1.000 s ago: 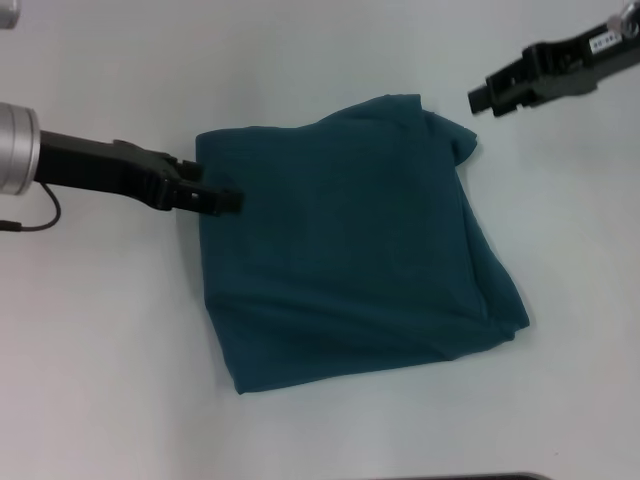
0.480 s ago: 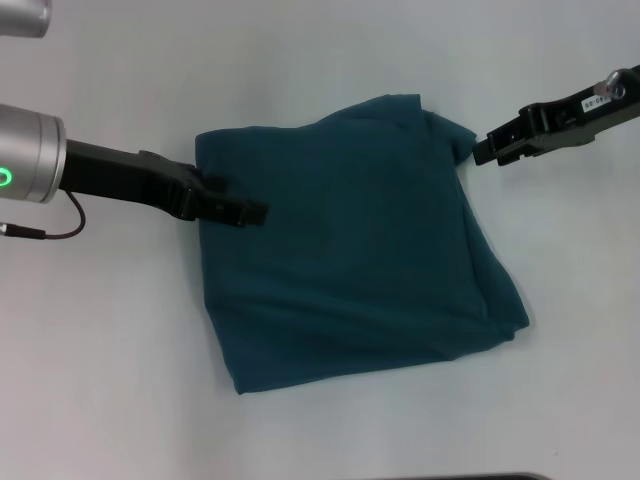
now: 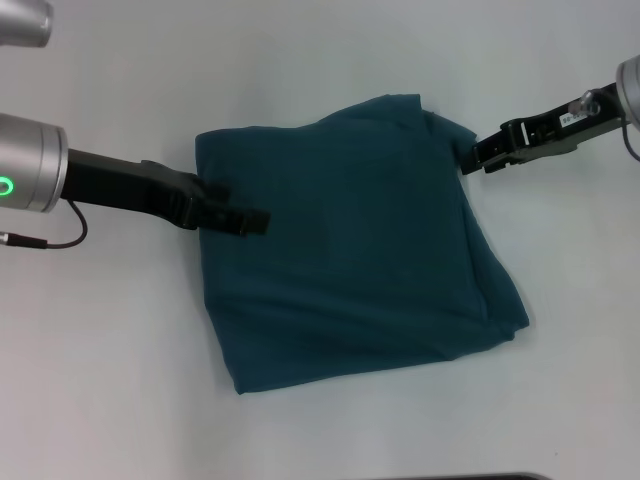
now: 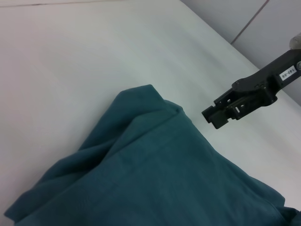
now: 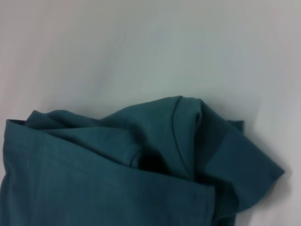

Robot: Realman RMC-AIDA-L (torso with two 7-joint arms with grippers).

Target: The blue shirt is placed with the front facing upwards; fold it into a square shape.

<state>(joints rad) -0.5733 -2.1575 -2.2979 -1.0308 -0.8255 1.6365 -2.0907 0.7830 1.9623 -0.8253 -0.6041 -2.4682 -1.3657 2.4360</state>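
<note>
The blue shirt [image 3: 355, 245] lies folded into a rough, slightly skewed square on the white surface [image 3: 120, 380], lettering out of sight. The left claw [image 3: 255, 221] reaches over the shirt's left edge (it is open and pinches no cloth). The right claw [image 3: 478, 155] sits at the rumpled far right corner, its opening impossible to judge.

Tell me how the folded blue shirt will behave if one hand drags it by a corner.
The blue shirt is probably floppy: its edges sag and wrinkle in the right wrist view. A corner pull would likely peel the layers apart, since several loose folds bunch near the right hand. The left hand over the cloth suggests it slides unless pinned.
</note>
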